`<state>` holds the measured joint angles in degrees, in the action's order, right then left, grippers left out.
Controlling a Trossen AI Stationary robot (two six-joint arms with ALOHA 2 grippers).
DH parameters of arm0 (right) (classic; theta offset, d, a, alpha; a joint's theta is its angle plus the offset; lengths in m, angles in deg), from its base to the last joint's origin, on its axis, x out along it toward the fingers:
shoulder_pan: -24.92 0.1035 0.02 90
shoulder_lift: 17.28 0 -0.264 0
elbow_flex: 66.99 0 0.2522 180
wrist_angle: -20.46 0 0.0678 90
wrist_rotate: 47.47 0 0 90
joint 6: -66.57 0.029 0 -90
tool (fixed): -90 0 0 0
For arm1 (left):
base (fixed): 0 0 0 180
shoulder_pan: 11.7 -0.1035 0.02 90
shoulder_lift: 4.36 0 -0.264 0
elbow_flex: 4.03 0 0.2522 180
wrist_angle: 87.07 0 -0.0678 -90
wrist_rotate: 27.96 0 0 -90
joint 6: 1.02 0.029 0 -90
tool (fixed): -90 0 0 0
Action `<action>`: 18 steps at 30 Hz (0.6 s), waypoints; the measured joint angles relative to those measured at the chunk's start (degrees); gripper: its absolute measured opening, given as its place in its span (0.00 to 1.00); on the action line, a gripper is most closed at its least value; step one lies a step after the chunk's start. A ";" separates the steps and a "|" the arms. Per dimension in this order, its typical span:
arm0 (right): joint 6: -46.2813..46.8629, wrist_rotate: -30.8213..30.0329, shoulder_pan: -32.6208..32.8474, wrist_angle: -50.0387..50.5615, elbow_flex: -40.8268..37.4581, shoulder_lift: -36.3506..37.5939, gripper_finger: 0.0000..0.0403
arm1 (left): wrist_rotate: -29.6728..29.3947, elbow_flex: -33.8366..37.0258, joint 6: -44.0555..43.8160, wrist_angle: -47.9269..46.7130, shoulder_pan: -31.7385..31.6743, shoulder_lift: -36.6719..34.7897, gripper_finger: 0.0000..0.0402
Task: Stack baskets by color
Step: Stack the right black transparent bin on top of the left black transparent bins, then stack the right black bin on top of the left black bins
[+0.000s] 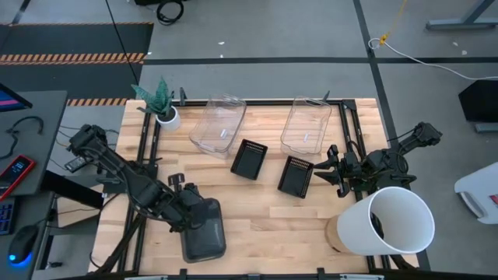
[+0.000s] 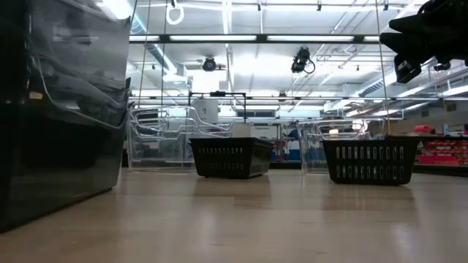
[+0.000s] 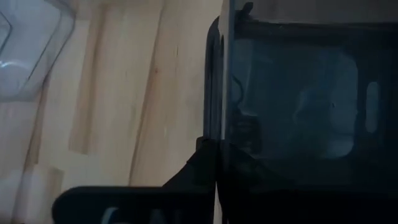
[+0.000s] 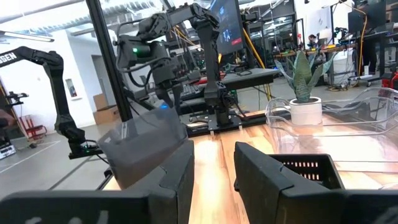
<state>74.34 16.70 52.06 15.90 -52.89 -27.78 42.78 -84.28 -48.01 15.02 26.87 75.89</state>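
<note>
Two black baskets (image 1: pixel 249 159) mid-table (image 1: pixel 264 225), close together. Left tool (image 1: pixel 189 204) clamped on smoky basket (image 1: pixel 204 231) rim, tilted near front edge. Right tool (image 1: pixel 328 167) hovered, spread, empty.

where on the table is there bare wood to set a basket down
Bare wood runs along the near edge between the smoky grey basket in the left gripper and the white bucket. The far side is crowded: two clear baskets, two black baskets, plant pot.
</note>
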 joint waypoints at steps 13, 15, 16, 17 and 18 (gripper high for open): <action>0.00 -0.01 0.00 0.00 0.00 0.00 0.30 | 0.38 0.73 -1.88 -2.45 -1.52 -0.07 0.42; 0.00 0.01 0.02 0.00 0.01 0.00 0.30 | -1.99 -0.53 -1.89 -4.03 -2.08 -0.09 0.48; 0.00 0.01 -0.01 0.00 0.00 0.00 0.30 | -4.07 -1.18 -1.91 -4.71 -2.34 -0.09 0.51; 0.00 0.00 0.01 0.00 0.01 0.00 0.30 | -7.13 -1.66 -2.28 -4.93 -2.61 -0.11 0.53; 0.00 0.01 -0.01 0.00 -0.01 0.00 0.30 | -11.22 -1.83 -3.58 -4.66 -2.79 -0.13 0.54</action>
<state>74.34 16.71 52.05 15.90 -52.89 -27.78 31.56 -86.11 -51.58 10.36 24.08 75.75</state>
